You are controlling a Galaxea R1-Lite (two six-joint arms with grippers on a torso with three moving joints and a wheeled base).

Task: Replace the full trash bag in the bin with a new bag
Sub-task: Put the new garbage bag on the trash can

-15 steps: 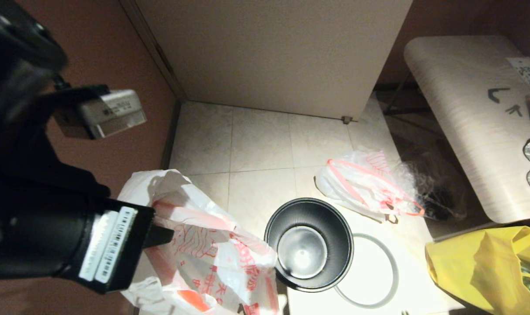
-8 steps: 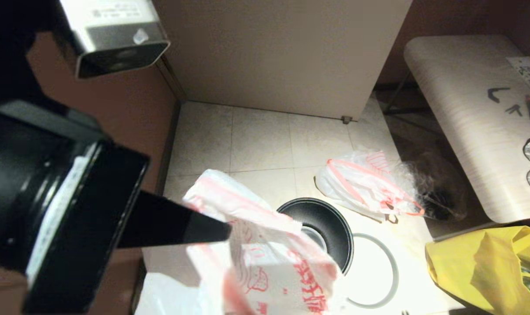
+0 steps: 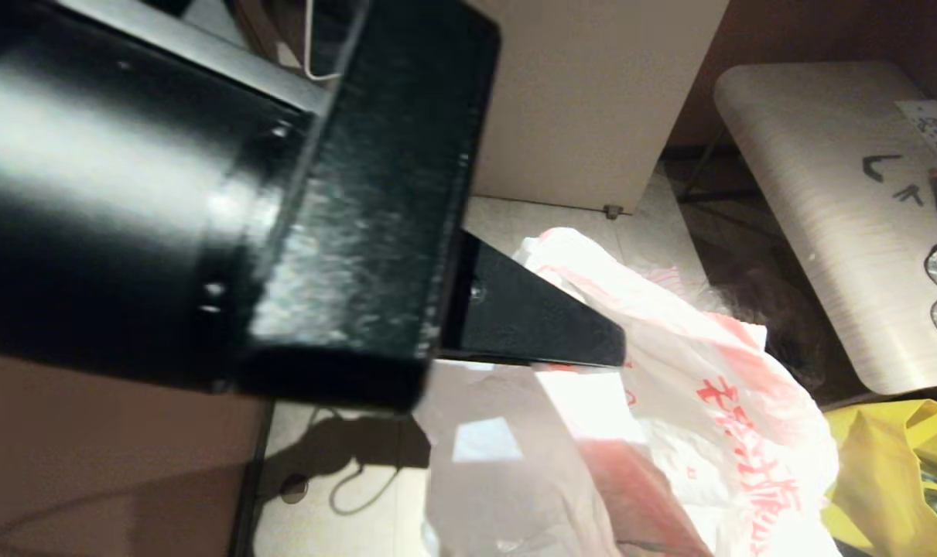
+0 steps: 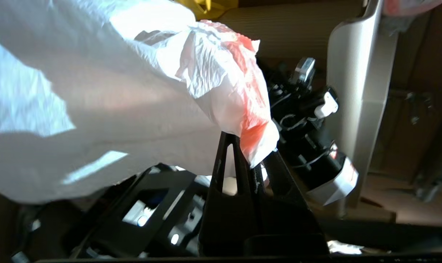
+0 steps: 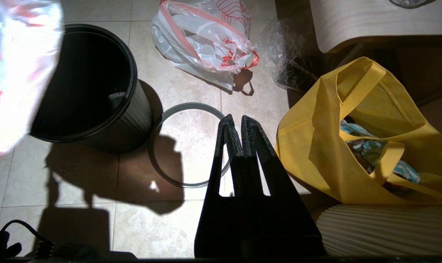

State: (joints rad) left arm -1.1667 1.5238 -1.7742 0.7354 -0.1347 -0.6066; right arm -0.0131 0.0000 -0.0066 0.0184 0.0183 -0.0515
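I had the left tool (image 4: pixel 248 146) clamped on a bunched red-edged fold of the new bag (image 4: pixel 133 91), held up high, the limp bag hanging from it. The bin (image 5: pixel 85 87) stood bagless on the tiled floor (image 5: pixel 148 226) below that hanging bag, mouth open upward, the grey hoop (image 5: pixel 188 146) lying flat just beside it. The full trash bag (image 5: pixel 206 40) lay beyond the hoop. My right tool (image 5: pixel 239 122) hung pinched together, empty, over the hoop, the nearer arm to it.
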